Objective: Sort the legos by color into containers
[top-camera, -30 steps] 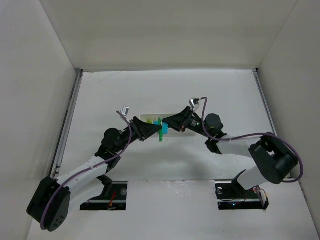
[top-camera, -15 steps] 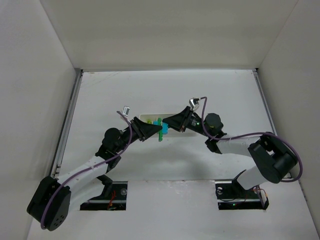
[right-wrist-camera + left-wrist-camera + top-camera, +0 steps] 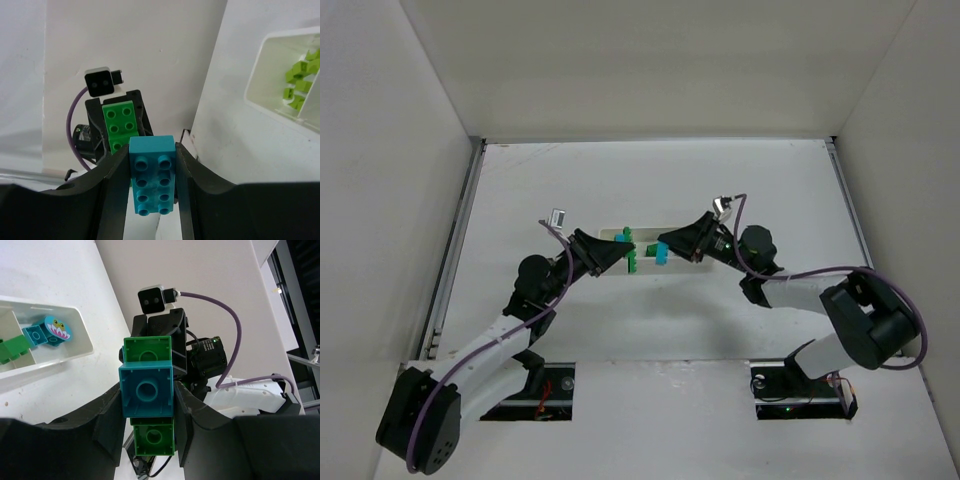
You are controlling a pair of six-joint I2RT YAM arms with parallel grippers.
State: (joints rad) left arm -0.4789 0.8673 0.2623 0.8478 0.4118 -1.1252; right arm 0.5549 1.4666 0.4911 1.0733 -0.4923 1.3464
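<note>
My left gripper (image 3: 623, 256) (image 3: 148, 407) is shut on a joined cluster: a long green brick (image 3: 152, 437) with a square cyan brick (image 3: 147, 392) stuck on its underside. My right gripper (image 3: 667, 248) (image 3: 152, 187) is shut on a long cyan brick (image 3: 152, 175), studs facing its camera. The two grippers face each other well above the white tray (image 3: 611, 234), a small gap between their bricks. The tray (image 3: 75, 352) holds cyan pieces (image 3: 47, 332) in one compartment and a green brick (image 3: 12, 350) in the one beside it. Yellow-green cubes (image 3: 300, 80) lie in another compartment (image 3: 260, 95).
White walls enclose the table on three sides. The arms' bases and cables sit at the near edge. Both forearms and grippers cover most of the tray in the top view.
The grippers were joined at one green-and-cyan cluster. They have pulled apart, the left moving left and the right moving right, and the cluster has split between them.
</note>
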